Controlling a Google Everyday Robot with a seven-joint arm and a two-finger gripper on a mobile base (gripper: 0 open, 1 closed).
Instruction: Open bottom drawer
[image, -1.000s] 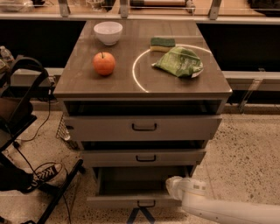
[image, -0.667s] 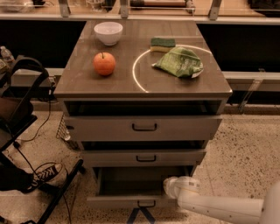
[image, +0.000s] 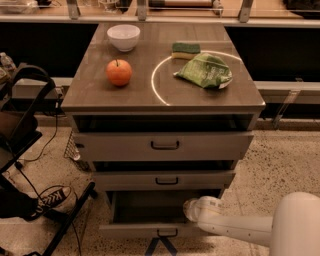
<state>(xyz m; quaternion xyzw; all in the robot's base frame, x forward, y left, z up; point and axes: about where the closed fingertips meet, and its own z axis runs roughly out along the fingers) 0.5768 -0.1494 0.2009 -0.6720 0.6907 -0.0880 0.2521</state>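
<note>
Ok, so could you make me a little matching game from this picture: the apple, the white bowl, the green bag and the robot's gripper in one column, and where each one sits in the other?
Things
1. apple
2. white bowl
3. green bag
4. gripper

Places
A. low down, at the right end of the pulled-out bottom drawer
B. back left of the cabinet top
C. right side of the top, inside the white ring
D. left side of the top, nearer the camera than the bowl

Pairs: 1-D, 2-B, 3-C, 4-A
</note>
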